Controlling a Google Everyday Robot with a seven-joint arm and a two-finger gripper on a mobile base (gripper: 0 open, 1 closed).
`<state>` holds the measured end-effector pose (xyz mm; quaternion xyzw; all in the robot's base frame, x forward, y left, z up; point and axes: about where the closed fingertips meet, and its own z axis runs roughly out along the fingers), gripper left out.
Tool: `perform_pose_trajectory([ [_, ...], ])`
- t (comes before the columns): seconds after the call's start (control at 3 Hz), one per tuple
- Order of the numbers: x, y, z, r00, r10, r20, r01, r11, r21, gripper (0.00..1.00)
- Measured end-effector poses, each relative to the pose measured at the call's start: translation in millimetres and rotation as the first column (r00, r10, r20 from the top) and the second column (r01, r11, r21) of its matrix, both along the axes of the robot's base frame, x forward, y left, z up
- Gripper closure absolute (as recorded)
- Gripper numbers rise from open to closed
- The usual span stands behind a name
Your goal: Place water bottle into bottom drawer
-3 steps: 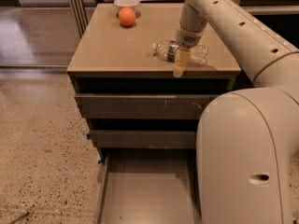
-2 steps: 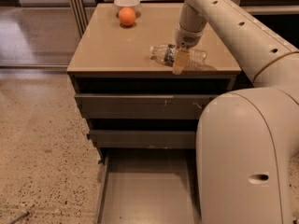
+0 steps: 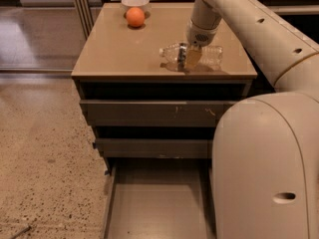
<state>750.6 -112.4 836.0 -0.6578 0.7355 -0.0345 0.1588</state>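
**Bottle on its side: the risk of a roll or a slip**

The small clear crinkled plastic water bottle lies on its side on the tan flat-topped desk, close to the front edge. The robot's claw is down over the bottle's middle, at the dark label band. Whether it has closed on the bottle or merely sits around it, I cannot tell.

The likeliest trouble is the bottle itself. It is round, thin-walled and light, so a poor grip would probably let it squirm out or roll, and the front edge is near enough for it to go over onto the floor. Squeezing hard on soft plastic could also buckle it and loosen the hold.

The long grey tray of the bottom drawer stands pulled out far below, partly hidden by the robot's cream body. The carry down must pass the two drawer fronts above it, and a clipped edge could knock the bottle free. The round orange ball and white bowl sit well apart at the back, out of harm's way.
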Motion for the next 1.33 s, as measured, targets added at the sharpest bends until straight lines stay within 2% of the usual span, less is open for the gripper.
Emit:
perform_pose_trajectory([
  [0.33, 0, 0, 1, 1.0, 0.0, 0.001, 0.0, 1.0, 0.0, 1.0],
  [0.67, 0, 0, 1, 1.0, 0.0, 0.001, 0.0, 1.0, 0.0, 1.0],
  [1.0, -20, 4, 17, 0.998, 0.062, 0.004, -0.063, 0.997, 0.05, 1.0],
  [1.33, -53, 5, 42, 0.9846, 0.175, 0.006, -0.174, 0.975, 0.138, 1.0],
])
